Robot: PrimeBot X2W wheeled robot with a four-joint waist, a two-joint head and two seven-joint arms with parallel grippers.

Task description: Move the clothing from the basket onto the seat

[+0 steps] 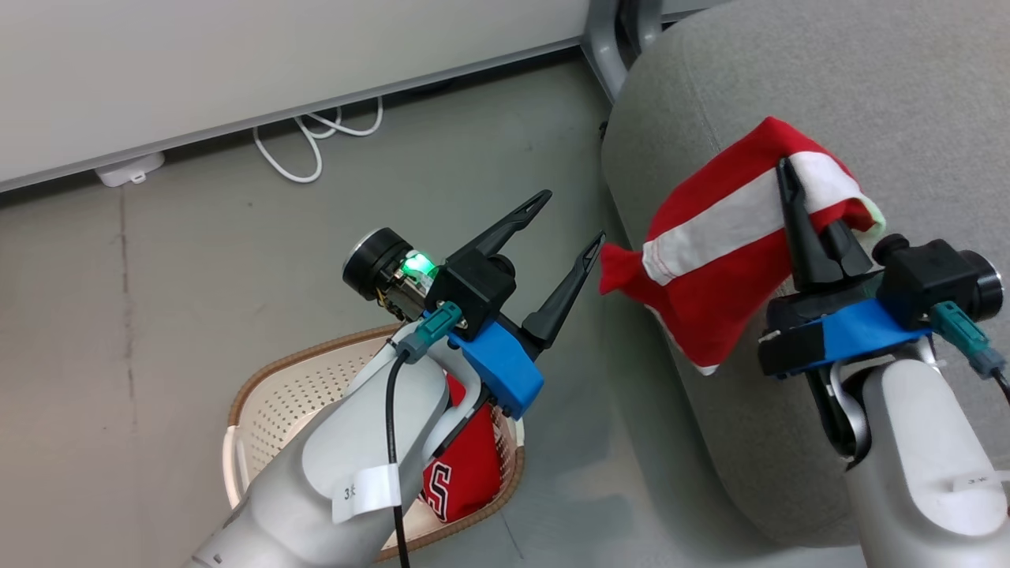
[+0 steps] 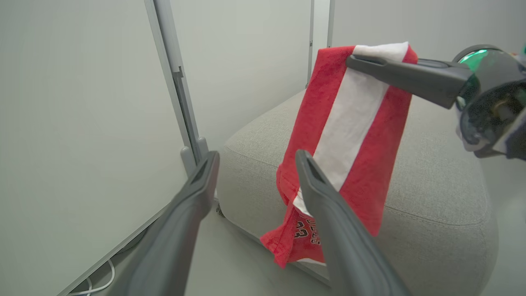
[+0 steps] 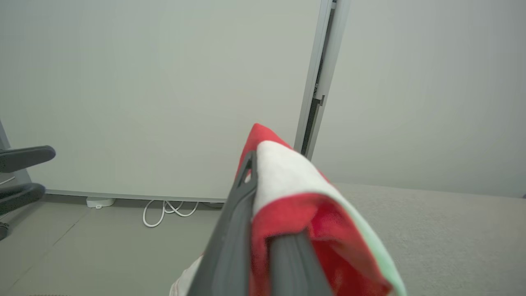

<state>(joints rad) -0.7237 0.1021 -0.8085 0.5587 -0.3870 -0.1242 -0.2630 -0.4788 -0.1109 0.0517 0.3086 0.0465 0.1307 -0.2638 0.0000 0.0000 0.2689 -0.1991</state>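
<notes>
Red striped garment (image 1: 710, 260) was pinched in my right end effector (image 1: 789, 177) in the head view. The jaws were clamped together on a fold by the white band, so the rest hung in the air at the edge of the grey seat (image 1: 868, 79), not lying on it yet. My left end effector (image 1: 572, 217) hovered just beside the cloth, fingers spread apart and empty. It was out past the basket (image 1: 284, 394) on the floor, where a second garment (image 1: 465, 473) with lettering sat.

Left wrist view gave me what the head couldn't: the cloth dangling free, with printed numbers near the lower hem.

Right wrist view showed fabric draped over my own fingers, with seat cushion beyond.

My guess: gripped high to clear the cushion edge, and it needed carrying further in before letting go.
</notes>
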